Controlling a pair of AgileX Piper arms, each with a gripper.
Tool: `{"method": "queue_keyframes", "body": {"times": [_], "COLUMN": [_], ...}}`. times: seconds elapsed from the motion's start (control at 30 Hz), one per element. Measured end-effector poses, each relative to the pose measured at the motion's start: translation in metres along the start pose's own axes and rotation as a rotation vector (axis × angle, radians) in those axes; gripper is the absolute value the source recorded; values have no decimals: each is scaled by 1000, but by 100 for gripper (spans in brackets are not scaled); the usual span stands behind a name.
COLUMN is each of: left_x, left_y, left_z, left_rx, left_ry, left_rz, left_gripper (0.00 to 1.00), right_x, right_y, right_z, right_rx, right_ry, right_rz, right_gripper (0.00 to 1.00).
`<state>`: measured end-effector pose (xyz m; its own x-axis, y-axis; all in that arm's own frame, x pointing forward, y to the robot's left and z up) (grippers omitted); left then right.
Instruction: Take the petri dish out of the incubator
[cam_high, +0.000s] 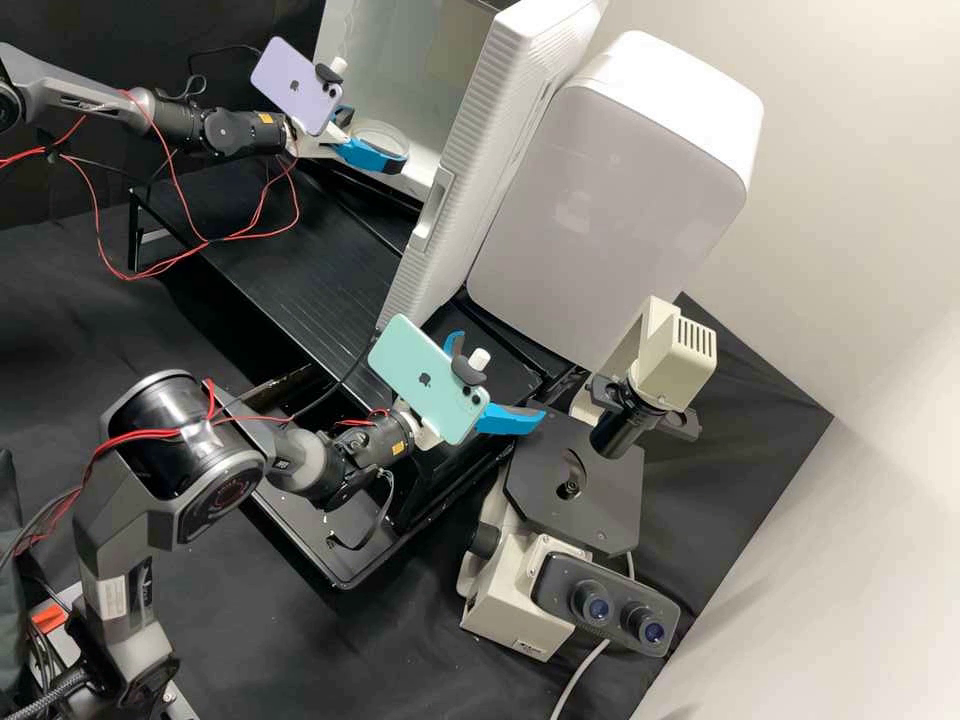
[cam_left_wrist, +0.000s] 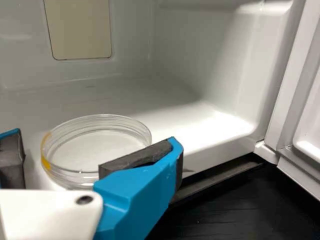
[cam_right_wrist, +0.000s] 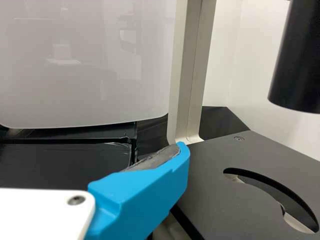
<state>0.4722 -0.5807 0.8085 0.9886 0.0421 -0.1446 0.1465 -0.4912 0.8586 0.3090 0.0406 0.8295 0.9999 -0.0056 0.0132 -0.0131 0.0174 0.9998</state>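
The left gripper (cam_left_wrist: 92, 147) stands wide open around the petri dish (cam_left_wrist: 100, 131) inside the incubator (cam_left_wrist: 215, 125), not pressing it, while the right gripper (cam_high: 518, 415), also wide open, hangs beside the microscope (cam_high: 572, 482).

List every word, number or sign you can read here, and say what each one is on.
No text here can be read.
Sticker on the near arm's column: print too small to read.
Yellow tag on the far arm's wrist: too small to read.
Petri dish: a yellow mark on its rim, no legible writing.
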Motion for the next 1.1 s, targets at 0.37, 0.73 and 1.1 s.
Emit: {"method": "queue_keyframes", "body": {"times": [0.37, 0.73, 1.1], "left_x": [-3, -3, 0], "left_y": [-1, -2, -5], "left_z": [9, 9, 9], "left_rx": [51, 72, 92], "left_ry": [7, 5, 7], "left_rz": [62, 63, 57], "left_gripper": [0, 0, 0], "right_x": [0, 0, 0], "right_y": [0, 0, 0], "right_z": [0, 0, 0], "right_rx": [0, 0, 0], "right_ry": [0, 0, 0], "right_rz": [0, 0, 0], "right_gripper": [100, 100, 100]}}
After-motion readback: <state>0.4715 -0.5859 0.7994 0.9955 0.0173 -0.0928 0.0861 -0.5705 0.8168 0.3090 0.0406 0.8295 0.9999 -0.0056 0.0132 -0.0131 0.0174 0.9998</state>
